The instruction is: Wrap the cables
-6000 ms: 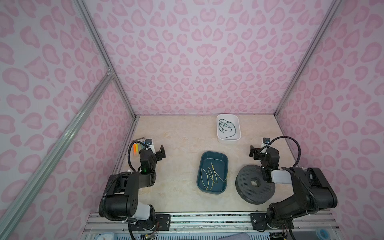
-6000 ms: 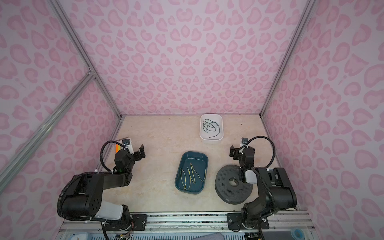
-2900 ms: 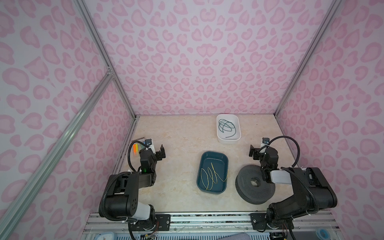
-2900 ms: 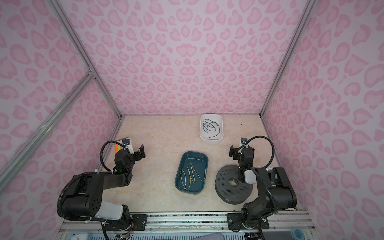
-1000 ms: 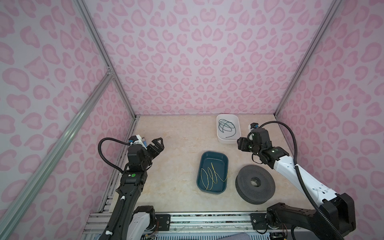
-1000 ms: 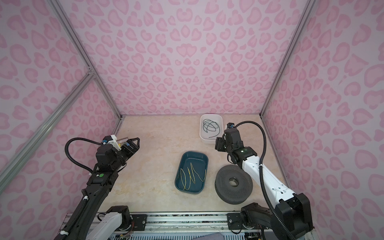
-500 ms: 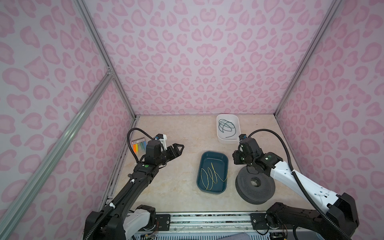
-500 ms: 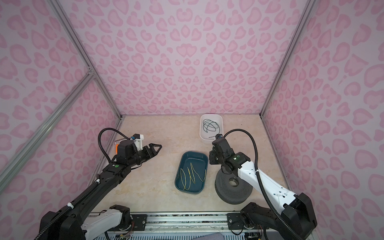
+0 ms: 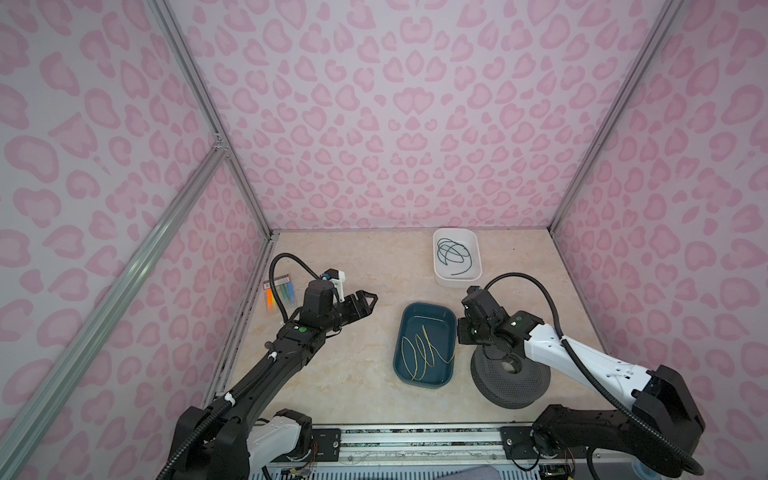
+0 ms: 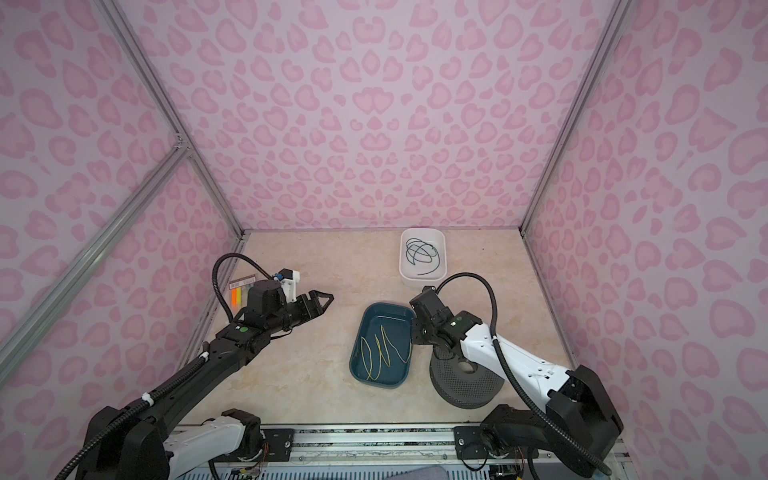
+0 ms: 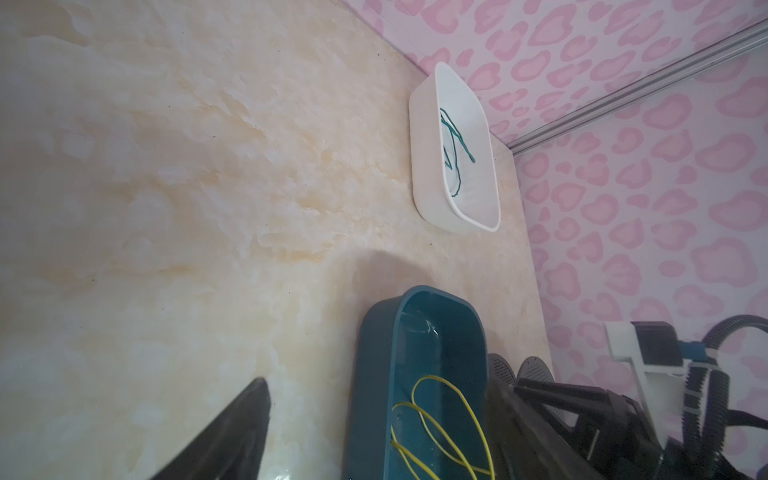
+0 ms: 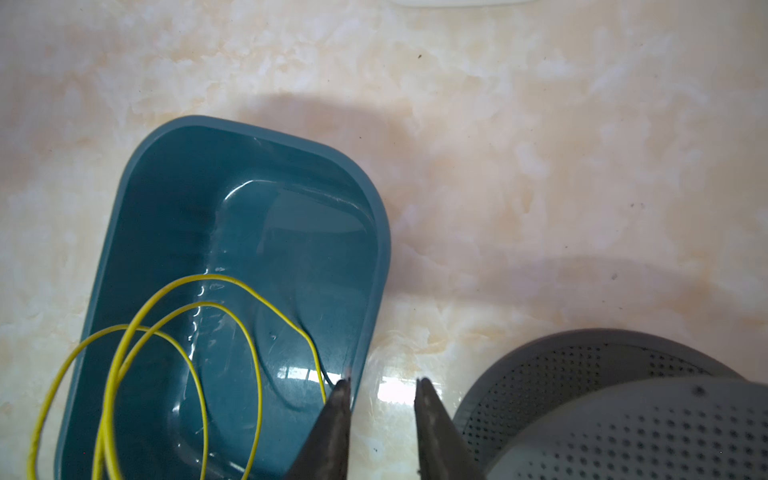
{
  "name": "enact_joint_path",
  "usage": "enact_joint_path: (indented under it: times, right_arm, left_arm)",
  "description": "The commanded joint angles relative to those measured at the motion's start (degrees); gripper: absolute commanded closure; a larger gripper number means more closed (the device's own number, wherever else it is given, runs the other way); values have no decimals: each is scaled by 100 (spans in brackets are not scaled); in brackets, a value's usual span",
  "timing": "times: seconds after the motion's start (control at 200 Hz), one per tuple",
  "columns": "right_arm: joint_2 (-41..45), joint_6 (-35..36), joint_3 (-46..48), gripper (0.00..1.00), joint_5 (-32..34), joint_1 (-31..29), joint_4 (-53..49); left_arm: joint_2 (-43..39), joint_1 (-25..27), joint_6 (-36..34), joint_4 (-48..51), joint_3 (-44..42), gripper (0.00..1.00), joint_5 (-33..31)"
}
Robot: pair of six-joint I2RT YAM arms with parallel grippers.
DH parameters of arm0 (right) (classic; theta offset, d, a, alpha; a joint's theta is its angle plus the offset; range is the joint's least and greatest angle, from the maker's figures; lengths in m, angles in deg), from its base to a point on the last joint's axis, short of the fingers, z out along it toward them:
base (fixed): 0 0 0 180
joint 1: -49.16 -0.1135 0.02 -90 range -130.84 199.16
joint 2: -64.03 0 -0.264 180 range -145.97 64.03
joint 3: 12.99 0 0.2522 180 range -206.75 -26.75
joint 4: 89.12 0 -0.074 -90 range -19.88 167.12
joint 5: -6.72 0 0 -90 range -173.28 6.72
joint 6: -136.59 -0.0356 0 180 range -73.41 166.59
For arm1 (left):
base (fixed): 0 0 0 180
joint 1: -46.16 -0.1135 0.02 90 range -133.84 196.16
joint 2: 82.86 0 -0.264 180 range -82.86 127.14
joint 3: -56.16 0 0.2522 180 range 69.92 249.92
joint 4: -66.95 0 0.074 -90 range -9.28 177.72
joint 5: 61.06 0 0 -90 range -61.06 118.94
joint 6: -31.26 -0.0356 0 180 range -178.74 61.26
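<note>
Looking down, both top views: I see the wire (image 9: 424, 351) (image 10: 382, 349) lying in loose loops inside the blue tray (image 9: 428, 305), mid-tabletop (image 9: 353, 374) toward the front edge.
Left gripper (image 9: 370, 299): over bare tabletop left of the blue tray and clear of it, jaws apart, empty.
Right gripper (image 9: 462, 337): pointing down between the blue tray's right rim and the spool (image 9: 519, 386), which sits near the front right corner. I cannot read its jaws from up here.
White tray (image 9: 457, 282): by the back edge, right of middle, holding a dark green cord (image 9: 451, 253).
Left wrist view: I see both fingers (image 11: 232, 436) standing wide with nothing between them. The wire (image 11: 434, 377) lies in the blue tray (image 11: 374, 374), with the white tray (image 11: 428, 166) beyond.
Right wrist view: fingertips (image 12: 343, 390) a little apart, tabletop showing in the gap, nothing gripped. One tip is at the blue tray's rim (image 12: 249, 126), close to the wire (image 12: 216, 276). The spool (image 12: 582, 365) is just beside the other tip.
</note>
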Motion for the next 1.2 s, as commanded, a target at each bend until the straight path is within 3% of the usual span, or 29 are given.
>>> enact_joint_path:
  times: [0.0, 0.615, 1.005, 1.195]
  right_arm:
    - [-191, -167, 4, 75, -66, -13, 217]
    - [-641, -553, 316, 80, -64, 37, 1047]
    - [-805, -664, 203, 100, -43, 44, 1230]
    - [-835, -598, -91, 100, -29, 31, 1237]
  left_arm:
    - [-168, 7, -39, -104, -64, 18, -13]
    - [-562, 11, -109, 190, -86, 18, -197]
    - [-673, 10, -168, 426, 3, 18, -303]
    - [-748, 6, -279, 667, 145, 18, -398]
